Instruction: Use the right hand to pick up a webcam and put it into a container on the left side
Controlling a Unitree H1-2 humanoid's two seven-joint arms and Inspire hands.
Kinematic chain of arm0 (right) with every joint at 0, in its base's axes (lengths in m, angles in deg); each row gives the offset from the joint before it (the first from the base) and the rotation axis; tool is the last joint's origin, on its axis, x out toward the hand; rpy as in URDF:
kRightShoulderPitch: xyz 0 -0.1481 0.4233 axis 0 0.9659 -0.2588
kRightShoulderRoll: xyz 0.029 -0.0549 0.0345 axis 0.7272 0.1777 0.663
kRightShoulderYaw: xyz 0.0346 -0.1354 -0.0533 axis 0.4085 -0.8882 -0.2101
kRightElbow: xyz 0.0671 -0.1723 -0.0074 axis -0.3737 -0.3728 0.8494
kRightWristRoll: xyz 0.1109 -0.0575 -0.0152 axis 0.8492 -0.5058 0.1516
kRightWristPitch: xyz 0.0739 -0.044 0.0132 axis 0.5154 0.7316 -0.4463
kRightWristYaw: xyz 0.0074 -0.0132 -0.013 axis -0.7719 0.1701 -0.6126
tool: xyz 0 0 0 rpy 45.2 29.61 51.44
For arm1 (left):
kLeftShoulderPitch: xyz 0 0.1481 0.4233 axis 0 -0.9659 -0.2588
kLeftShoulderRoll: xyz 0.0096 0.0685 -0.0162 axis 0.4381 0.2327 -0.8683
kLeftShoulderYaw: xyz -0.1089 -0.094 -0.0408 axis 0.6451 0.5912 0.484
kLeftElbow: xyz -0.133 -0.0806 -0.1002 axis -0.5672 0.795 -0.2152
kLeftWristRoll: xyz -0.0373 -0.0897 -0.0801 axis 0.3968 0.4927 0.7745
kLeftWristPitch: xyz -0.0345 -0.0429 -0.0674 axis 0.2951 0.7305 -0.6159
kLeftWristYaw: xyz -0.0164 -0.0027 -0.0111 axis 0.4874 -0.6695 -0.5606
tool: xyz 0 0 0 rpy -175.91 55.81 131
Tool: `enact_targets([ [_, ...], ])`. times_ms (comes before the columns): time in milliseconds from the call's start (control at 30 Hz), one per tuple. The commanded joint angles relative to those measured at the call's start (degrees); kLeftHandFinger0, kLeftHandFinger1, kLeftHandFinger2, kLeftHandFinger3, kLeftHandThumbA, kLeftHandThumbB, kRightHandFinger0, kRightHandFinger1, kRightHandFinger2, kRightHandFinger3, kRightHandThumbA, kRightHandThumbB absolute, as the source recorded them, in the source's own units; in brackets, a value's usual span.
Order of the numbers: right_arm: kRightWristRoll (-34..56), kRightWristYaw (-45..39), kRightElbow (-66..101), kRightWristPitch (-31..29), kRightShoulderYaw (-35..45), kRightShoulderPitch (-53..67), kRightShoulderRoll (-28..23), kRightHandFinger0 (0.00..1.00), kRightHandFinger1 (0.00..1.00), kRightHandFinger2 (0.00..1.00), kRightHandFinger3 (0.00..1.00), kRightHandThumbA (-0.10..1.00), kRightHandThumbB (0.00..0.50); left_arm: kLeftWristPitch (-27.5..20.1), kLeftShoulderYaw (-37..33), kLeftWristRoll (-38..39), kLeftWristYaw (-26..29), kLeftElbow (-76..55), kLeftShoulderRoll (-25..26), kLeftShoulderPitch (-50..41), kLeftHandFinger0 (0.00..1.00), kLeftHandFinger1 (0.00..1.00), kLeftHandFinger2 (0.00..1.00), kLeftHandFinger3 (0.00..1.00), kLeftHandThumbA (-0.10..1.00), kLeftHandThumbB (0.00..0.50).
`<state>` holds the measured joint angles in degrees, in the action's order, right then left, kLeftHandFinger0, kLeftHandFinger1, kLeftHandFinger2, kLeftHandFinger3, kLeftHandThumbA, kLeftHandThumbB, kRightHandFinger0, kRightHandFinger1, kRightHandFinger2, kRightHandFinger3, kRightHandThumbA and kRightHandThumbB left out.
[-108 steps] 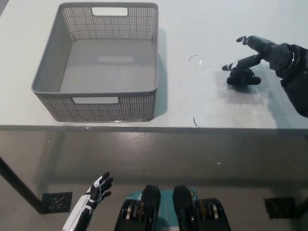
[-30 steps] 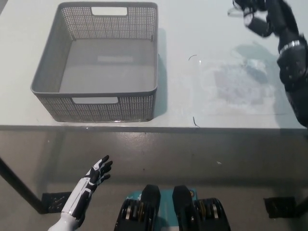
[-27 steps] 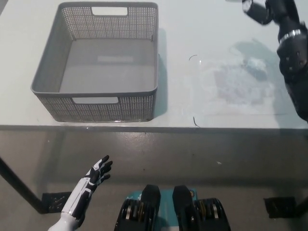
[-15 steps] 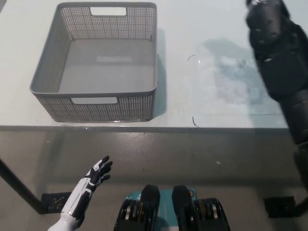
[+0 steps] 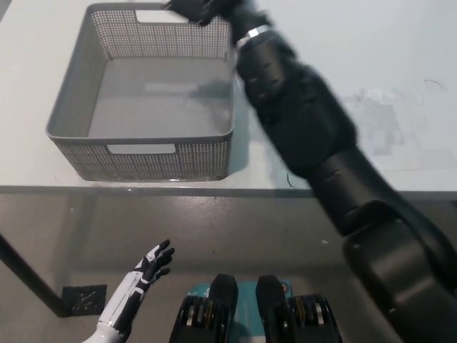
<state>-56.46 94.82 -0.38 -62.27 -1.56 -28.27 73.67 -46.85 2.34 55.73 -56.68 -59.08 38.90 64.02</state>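
Pale desk around the grey basket: my right hand has swung over its far rim; grip and webcam are hidden at the frame's edge. Left hand rests open below.

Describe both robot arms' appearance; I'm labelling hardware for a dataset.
The right arm is bulky, matte black, built of rounded segments, with a thin silver ring at the wrist before the black right hand. The left hand is slim, white with black fingers.
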Motion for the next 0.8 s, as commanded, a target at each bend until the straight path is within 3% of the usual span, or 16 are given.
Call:
enact_targets([
  [0,-1.72,4.14,-3.4,-2.83,-1.26,-6.85,2.51,0.0,0.27,0.73,0.83,-0.1,0.21,-1.02,-0.54,-1.52,-0.2,-0.8,1.04,0.81,1.0,1.0,1.0,1.0,1.0,0.158],
  [67,-2.03,6.1,-6.26,-4.55,-1.73,-7.25,3.45,0.0,0.27,0.71,0.81,-0.1,0.214,-1.38,-0.69,-1.85,-0.07,-0.6,1.04,1.17,1.0,1.0,1.0,1.0,1.0,0.165],
  [133,-1.15,6.04,-8.62,-4.8,-1.5,-7.19,4.48,0.0,0.28,0.71,0.78,-0.1,0.178,-1.15,-0.73,-1.69,-0.15,-0.83,1.09,1.23,1.0,1.0,1.0,1.0,1.0,0.156],
  [267,-0.46,7.7,-15.98,-9.15,-1.53,-7.18,5.73,0.0,0.31,0.72,0.74,-0.1,0.177,-0.58,-0.72,-1.51,-0.48,-1.49,1.47,1.77,1.0,1.0,1.0,1.0,1.0,0.162],
  [333,-0.51,7.62,-19.02,-8.28,-1.72,-7.33,6.32,0.0,0.32,0.72,0.73,-0.1,0.185,-0.56,-0.77,-1.29,-0.77,-1.63,1.62,1.91,1.0,1.0,1.0,1.0,1.0,0.168],
  [633,-1.07,6.88,-27.33,-6.33,-3.39,-4.6,6.24,0.0,0.35,0.8,0.85,-0.1,0.18,0.2,-1.32,-1.41,-0.95,-1.81,1.76,3.56,1.0,1.0,1.0,1.0,0.97,0.166],
  [767,-0.96,6.34,-29.15,-6.33,-3.86,-2.26,5.84,0.0,0.37,0.81,0.82,-0.1,0.184,0.01,-1.4,-1.91,-0.76,-1.7,1.73,3.83,1.0,1.0,1.0,1.0,0.99,0.156],
])
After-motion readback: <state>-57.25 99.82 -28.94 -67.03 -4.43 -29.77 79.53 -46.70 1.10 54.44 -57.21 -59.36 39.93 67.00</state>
